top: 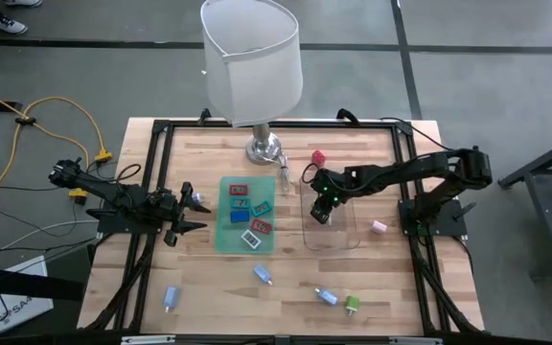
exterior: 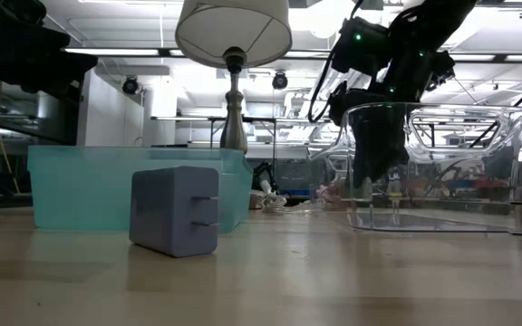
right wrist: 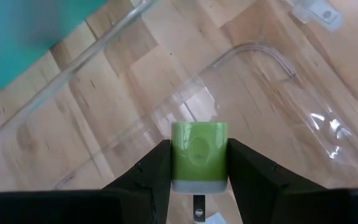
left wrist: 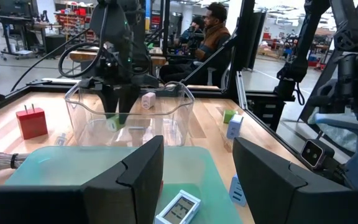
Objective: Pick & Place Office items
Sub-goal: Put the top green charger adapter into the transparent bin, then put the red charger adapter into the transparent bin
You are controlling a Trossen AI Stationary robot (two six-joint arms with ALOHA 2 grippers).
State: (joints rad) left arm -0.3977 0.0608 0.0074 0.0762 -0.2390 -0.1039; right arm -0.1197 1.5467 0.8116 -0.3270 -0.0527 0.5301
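**Green piece held over the clear tray**

The right gripper [right wrist: 197, 163] has its fingers closed partway on a chunky green piece [right wrist: 198, 154] with a pale grey base, pinched between both pads. It hangs inside the clear tray [top: 338, 240], just above the floor, at the tray's lamp-side end. In the low view the gripper reaches down into the tray, but the piece itself is hard to make out through the plastic.

The left gripper [top: 193, 213] waits just beside the green bin [top: 226, 235], on the side away from the tray, fingers spread with nothing between them.

Counted from above:
- Six flat pieces in the bin [top: 248, 213]: red, teal, blue and one white-faced; their markings are too small to read.
- One red block [top: 318, 157] near the tray's far corner, by the lamp [top: 253, 67].
- One pink piece [top: 379, 227] just beside the tray, on the side away from the bin.
- Light blue pieces at the table's near edge: one [top: 171, 298] well off toward the left arm, one [top: 263, 275] below the bin, one [top: 327, 296] below the tray.
- A second green piece [top: 352, 305] beside that last blue one.

The low view is partly blocked by a grey-blue plug-shaped block [exterior: 175, 210] close to the camera. The lamp's shade hides part of the table's far edge from above.
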